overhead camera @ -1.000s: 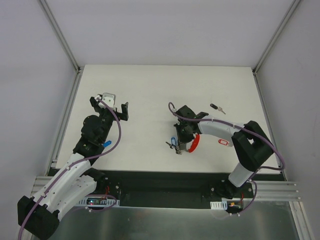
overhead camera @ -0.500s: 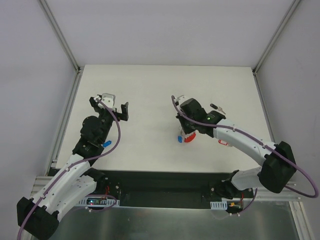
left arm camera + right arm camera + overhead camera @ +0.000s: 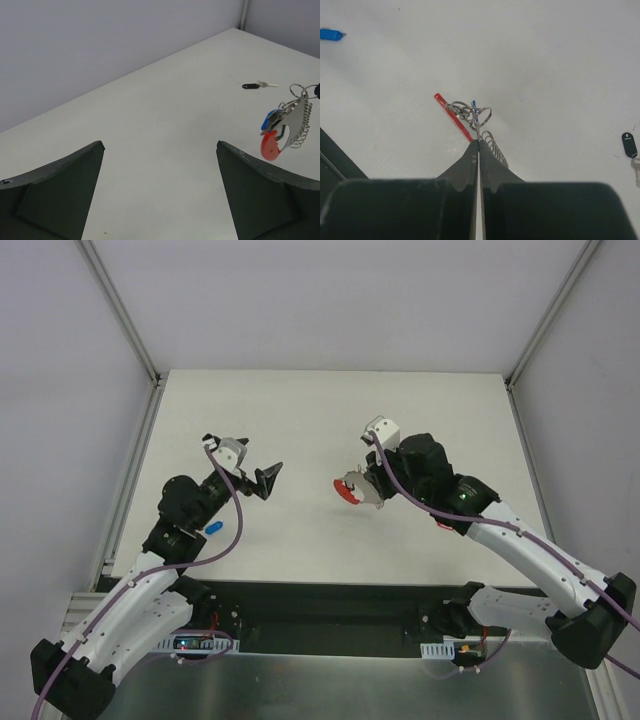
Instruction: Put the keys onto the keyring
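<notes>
Pinches the keyring (image 3: 349,492) by its silver chain in the right gripper (image 3: 478,146), fingers pressed tight together, and holds it raised off the white table (image 3: 300,400) with a blue-headed key (image 3: 270,119) hanging above the red band. Spreads the left gripper (image 3: 160,145) wide and empty, well to the left of the keyring. Shows a loose blue key (image 3: 211,528) flat on the table further left of the keyring, and a black-headed key (image 3: 250,86) lying beyond the keyring.

I count one loose blue key (image 3: 211,528), one hanging blue key (image 3: 271,118), one black key (image 3: 251,86) and one red keyring (image 3: 349,492).
</notes>
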Available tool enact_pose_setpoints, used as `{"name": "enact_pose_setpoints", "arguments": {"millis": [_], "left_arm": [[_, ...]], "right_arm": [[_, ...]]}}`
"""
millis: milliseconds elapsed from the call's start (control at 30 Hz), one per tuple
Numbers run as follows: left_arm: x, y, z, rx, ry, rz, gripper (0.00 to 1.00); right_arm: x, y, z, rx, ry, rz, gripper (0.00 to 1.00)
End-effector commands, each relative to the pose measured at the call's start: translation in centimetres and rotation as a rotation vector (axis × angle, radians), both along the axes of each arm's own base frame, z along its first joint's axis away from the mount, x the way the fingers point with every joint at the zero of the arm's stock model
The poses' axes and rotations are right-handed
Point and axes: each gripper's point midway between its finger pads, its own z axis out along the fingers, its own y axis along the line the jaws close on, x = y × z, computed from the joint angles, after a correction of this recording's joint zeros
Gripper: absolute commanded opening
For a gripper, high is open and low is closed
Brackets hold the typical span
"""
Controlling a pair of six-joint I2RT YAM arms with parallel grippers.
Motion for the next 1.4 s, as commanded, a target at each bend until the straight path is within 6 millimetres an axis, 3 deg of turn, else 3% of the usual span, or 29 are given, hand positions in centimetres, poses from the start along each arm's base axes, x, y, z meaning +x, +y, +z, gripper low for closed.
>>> {"name": "enact_pose_setpoints", "arguments": {"millis": [0,67,100,200,267,300,367,567,967,1133,1367], "left_arm": [[-2.6,-2.2,3.7,-0.071,-0.069,-0.171,0.96],[-2.7,-2.7,3.6,-0.074,-0.054,-0.196,0.97],[-2.9,-3.0,3.9,-0.083,-0.042,-0.218,0.96],[-3.9,-4.7,4.3,-0.087,-0.009,-0.333,0.96],[-4.1,-5.6,4.2,-0.100,0.034,-0.385,0.96],[-4.7,-6.2,4.6,-0.105,0.044,-0.433,0.95],[-4.7,-6.8,4.3,-0.103,0.073,-0.468,0.95],[-5.3,-8.1,4.9,-0.093,0.098,-0.565,0.94],[-4.5,-10.5,6.1,-0.071,0.129,-0.684,0.84],[-5.5,-11.8,5.3,-0.050,0.161,-0.794,0.76],[-5.1,-12.2,5.2,-0.050,0.175,-0.794,0.75]], "right_arm": [[-1.1,1.5,5.5,0.104,-0.126,0.187,0.01],[-1.9,1.5,5.4,0.061,-0.102,0.251,0.01],[-2.6,2.0,6.6,0.075,-0.103,0.304,0.01],[-3.7,1.7,5.9,0.007,-0.063,0.382,0.01],[-3.1,0.5,4.8,-0.072,-0.039,0.333,0.01],[-1.4,-1.1,4.6,-0.139,-0.069,0.218,0.02],[-0.6,-1.8,4.6,-0.150,-0.105,0.169,0.01],[-2.7,0.6,7.3,0.043,-0.180,0.302,0.01],[-4.6,3.1,7.8,0.171,-0.177,0.470,0.01],[-5.5,3.8,8.5,0.226,-0.165,0.528,0.01],[-6.6,4.6,8.5,0.249,-0.135,0.602,0.01]]}}
